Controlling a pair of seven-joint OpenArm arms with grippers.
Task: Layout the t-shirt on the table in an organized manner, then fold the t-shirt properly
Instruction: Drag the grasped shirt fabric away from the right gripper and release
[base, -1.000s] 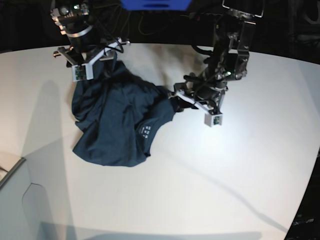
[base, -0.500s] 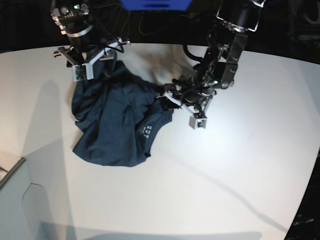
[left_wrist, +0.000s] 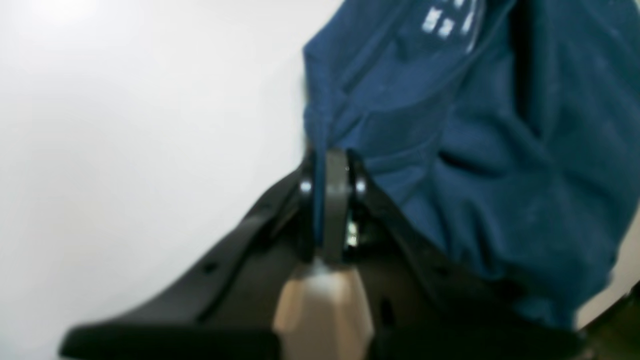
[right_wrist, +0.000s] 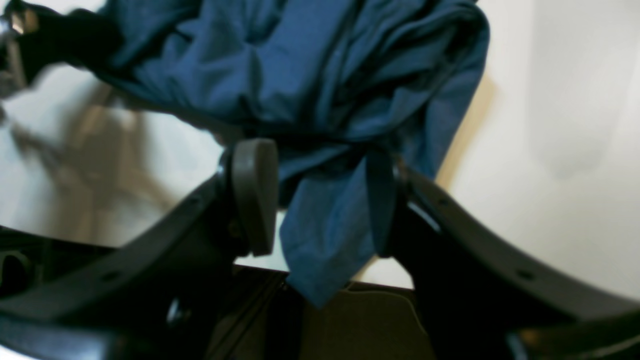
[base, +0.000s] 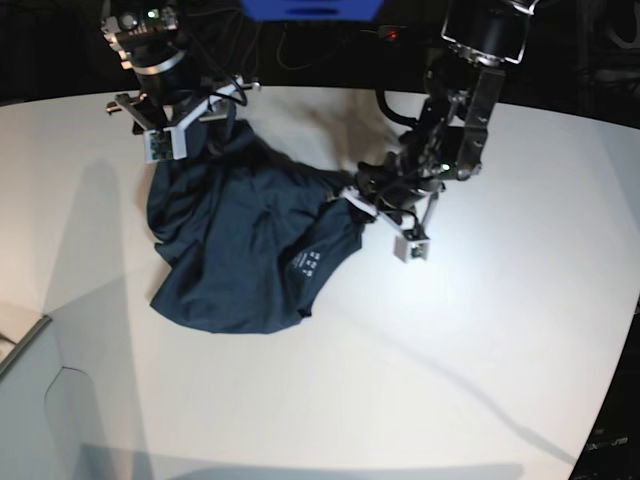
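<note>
Item: navy t-shirt (base: 240, 240), crumpled on the white worktop (base: 420, 380), only the left arm engaged.

Left to right in the base view. Far left: my right end effector (base: 185, 125), jaws standing wide with nothing between them; I read it as empty. Centre: the shirt in a rumpled heap, inside-neck label (base: 311, 262) facing up near its right side. Right: my left end effector (base: 352, 203), clenched on a thin edge of cloth at the shirt's right margin, close to the collar. Handling, my judgement: light, limp, non-fragile cotton that drapes and slips; best taken at hems, shoulder seams or collar rim, pinching a single layer, then drawn apart to spread flat.
</note>
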